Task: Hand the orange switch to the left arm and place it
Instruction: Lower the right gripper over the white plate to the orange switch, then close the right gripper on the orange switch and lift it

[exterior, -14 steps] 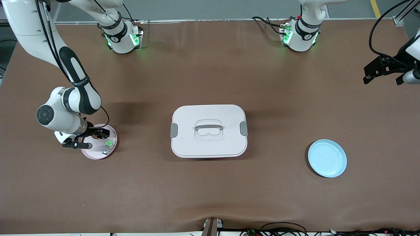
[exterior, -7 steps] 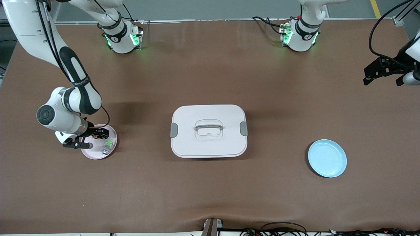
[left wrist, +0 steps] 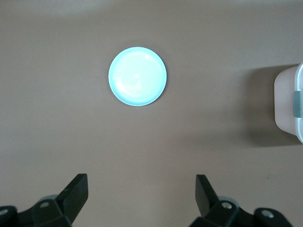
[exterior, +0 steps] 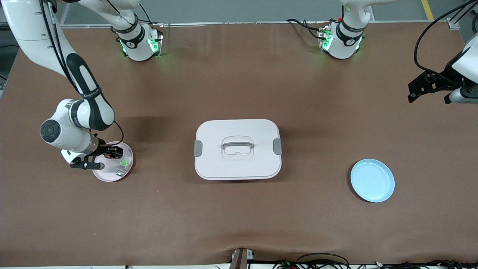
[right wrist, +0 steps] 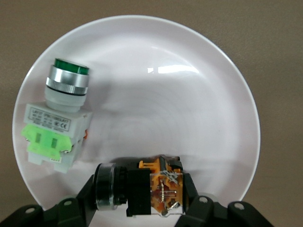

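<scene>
Right gripper [right wrist: 142, 201]: down at the pink plate [right wrist: 189, 109], fingers clamped on the orange switch [right wrist: 142, 187].
Orange switch: lying on that plate, beside the green switch [right wrist: 57, 118].
Left gripper [left wrist: 142, 194]: fingers spread, waiting above the table's left-arm end.
Box [exterior: 237, 148]: mid-table, between the pink plate and the blue plate [exterior: 372, 180].

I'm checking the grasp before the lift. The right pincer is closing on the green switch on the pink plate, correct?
Not quite: the right pincer straddles the orange switch, lying on its side on the pink plate. The green switch sits untouched beside it. The right wrist view shows this.
</scene>
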`<control>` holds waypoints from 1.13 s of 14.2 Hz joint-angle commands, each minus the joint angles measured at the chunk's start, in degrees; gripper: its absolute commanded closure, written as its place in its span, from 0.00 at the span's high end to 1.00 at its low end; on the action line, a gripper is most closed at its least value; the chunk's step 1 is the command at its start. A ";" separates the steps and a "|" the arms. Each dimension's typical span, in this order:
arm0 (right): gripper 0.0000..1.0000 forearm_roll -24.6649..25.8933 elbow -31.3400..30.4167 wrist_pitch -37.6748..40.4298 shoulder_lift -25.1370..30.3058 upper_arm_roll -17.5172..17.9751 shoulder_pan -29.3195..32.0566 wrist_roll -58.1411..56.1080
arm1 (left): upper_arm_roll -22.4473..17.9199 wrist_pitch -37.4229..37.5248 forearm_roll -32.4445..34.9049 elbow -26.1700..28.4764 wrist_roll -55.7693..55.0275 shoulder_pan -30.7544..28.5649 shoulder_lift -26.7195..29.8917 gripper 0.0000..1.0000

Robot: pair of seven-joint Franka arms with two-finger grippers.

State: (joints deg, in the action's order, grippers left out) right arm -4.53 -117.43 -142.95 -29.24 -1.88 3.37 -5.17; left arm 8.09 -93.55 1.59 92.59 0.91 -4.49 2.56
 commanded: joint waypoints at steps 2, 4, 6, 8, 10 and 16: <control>0.00 -1.53 0.80 3.98 2.07 1.08 0.59 -0.90 | 0.17 -0.76 -0.44 1.72 0.32 -0.08 1.13 1.00; 0.00 -7.65 2.28 9.41 3.83 1.44 0.15 -0.81 | 0.26 -0.76 -0.44 1.72 0.32 -0.08 1.13 1.00; 0.00 -11.88 6.06 18.28 4.28 1.44 0.24 -0.37 | 0.96 -0.76 -0.53 1.72 0.32 -0.16 1.13 1.00; 0.00 -15.32 8.26 24.62 5.77 1.35 0.15 3.47 | 1.66 -0.76 -0.53 1.72 0.23 -0.08 0.96 1.00; 0.00 -15.51 9.76 29.11 7.43 1.70 -0.98 10.76 | 1.93 -0.85 -0.53 1.72 0.23 -0.08 0.61 1.00; 0.00 -21.47 20.64 43.17 10.61 2.23 -9.51 40.54 | 2.28 -1.29 -0.44 1.89 0.23 -0.08 0.43 1.00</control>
State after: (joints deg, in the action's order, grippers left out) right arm -23.36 -101.52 -104.35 -18.96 0.59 -4.27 27.23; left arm 10.10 -94.14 1.58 93.86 0.91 -4.37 2.55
